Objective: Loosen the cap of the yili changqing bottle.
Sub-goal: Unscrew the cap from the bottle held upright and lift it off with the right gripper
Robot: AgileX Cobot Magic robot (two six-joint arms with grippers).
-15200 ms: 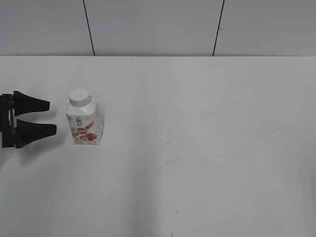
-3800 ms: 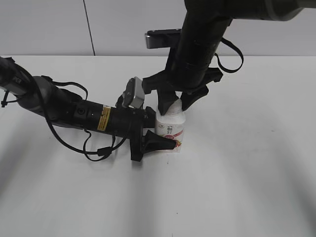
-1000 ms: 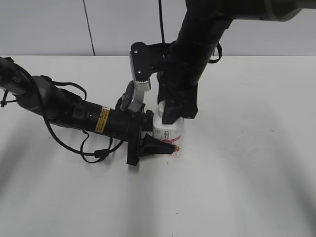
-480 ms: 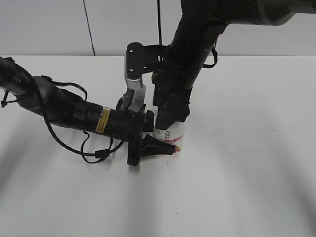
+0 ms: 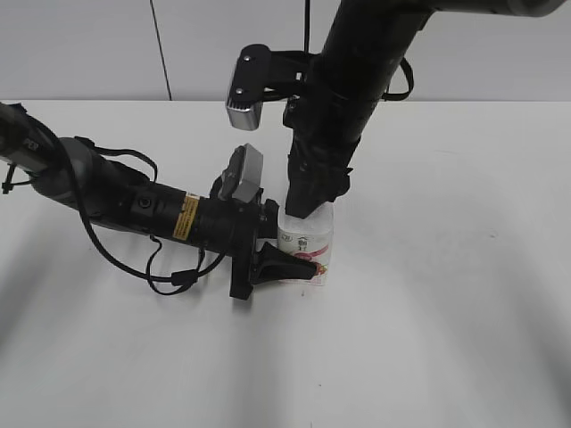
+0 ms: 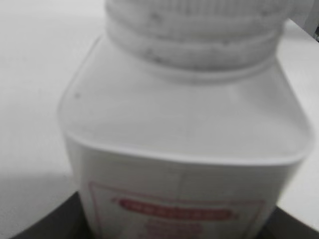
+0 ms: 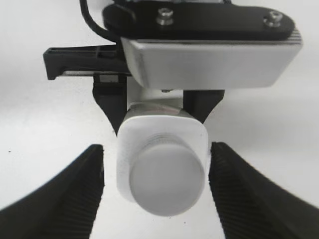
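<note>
The yili changqing bottle (image 5: 308,247), white with a pink-red label, stands upright on the table. My left gripper (image 5: 287,264) is shut on its body from the left. In the left wrist view the bottle (image 6: 184,129) fills the frame, with dark fingers (image 6: 37,230) at the bottom corners. My right gripper (image 5: 314,198) hangs straight over the bottle and hides the cap in the exterior view. In the right wrist view the white cap (image 7: 167,181) sits on the bottle (image 7: 130,149) between the open jaws of my right gripper (image 7: 157,149). There is a gap between the cap and each ribbed finger (image 7: 75,199).
The white table (image 5: 446,294) spreads around the bottle. The left arm (image 5: 116,201) lies across the left side with loose cables. A grey wall (image 5: 89,45) stands behind the table's far edge.
My right wrist has turned over the bottle, its camera mount swinging up and left. The bottle and my left arm have moved toward the middle of the table.
</note>
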